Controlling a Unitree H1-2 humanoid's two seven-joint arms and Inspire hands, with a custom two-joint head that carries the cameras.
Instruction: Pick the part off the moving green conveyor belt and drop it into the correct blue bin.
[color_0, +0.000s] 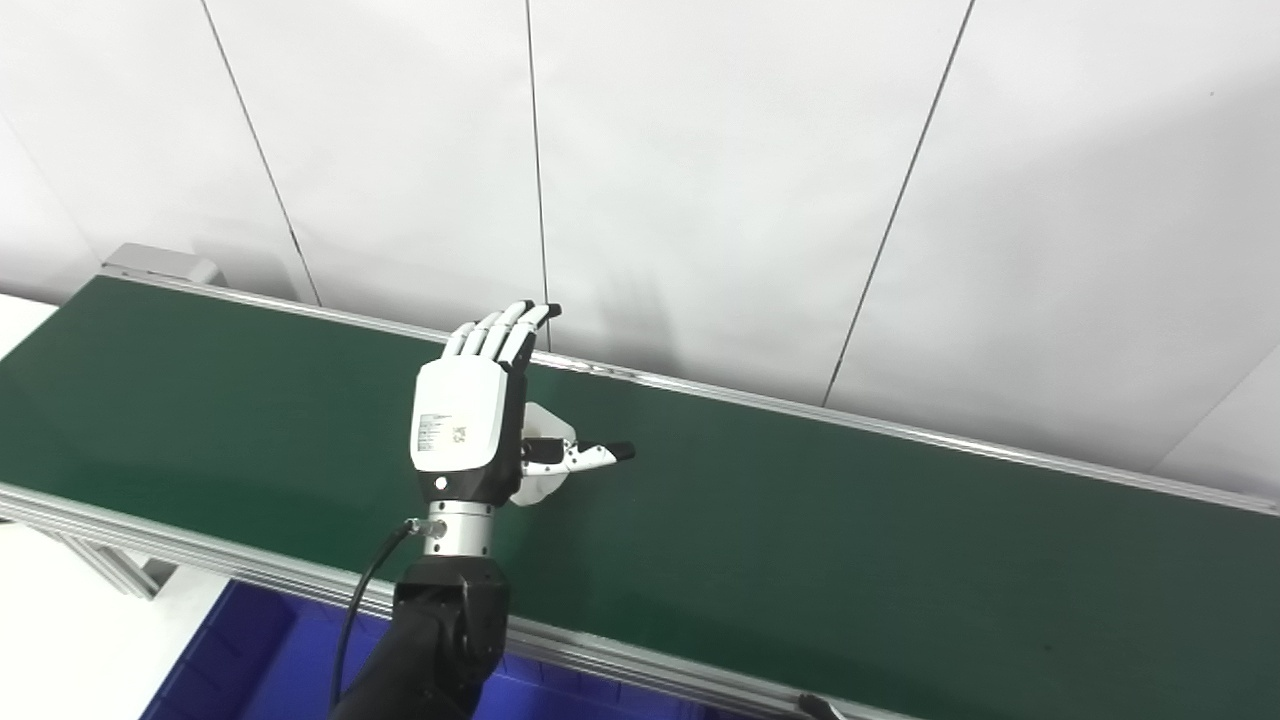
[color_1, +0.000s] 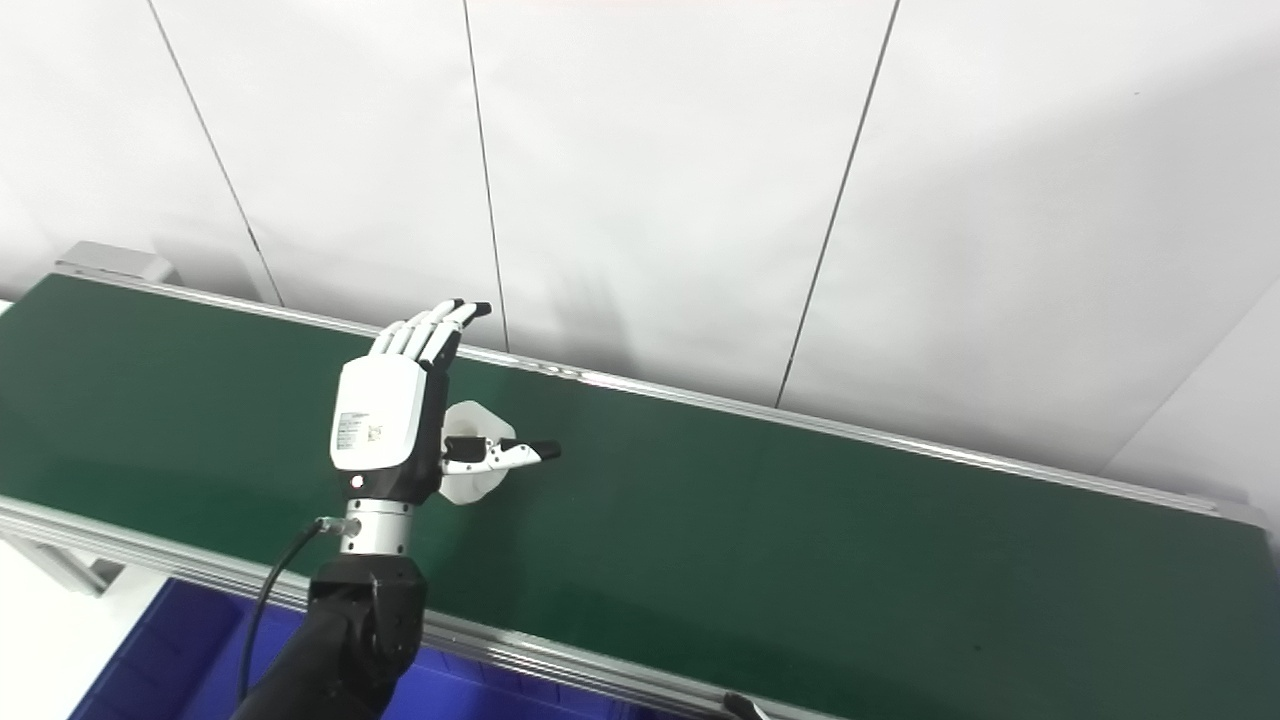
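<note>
We see a white panelled wall (color_0: 700, 170) behind a long green conveyor belt (color_0: 800, 540) that runs across the view, edged by a silver metal frame (color_0: 250, 572). Below the belt's near edge, at the bottom left, sits a blue bin (color_0: 250, 660), only partly in view. Our left hand (color_0: 475, 415) is raised over the belt with its back toward us, fingers (color_0: 505, 330) straight and held close together, thumb (color_0: 585, 457) stretched out to the side; it is spread and grips nothing. The white part (color_0: 548, 455) lies on the belt just behind that hand, between palm and thumb, mostly hidden; we cannot tell whether it touches the hand. Of our right hand we see only a dark sliver at the bottom edge, too little to judge its state.
</note>
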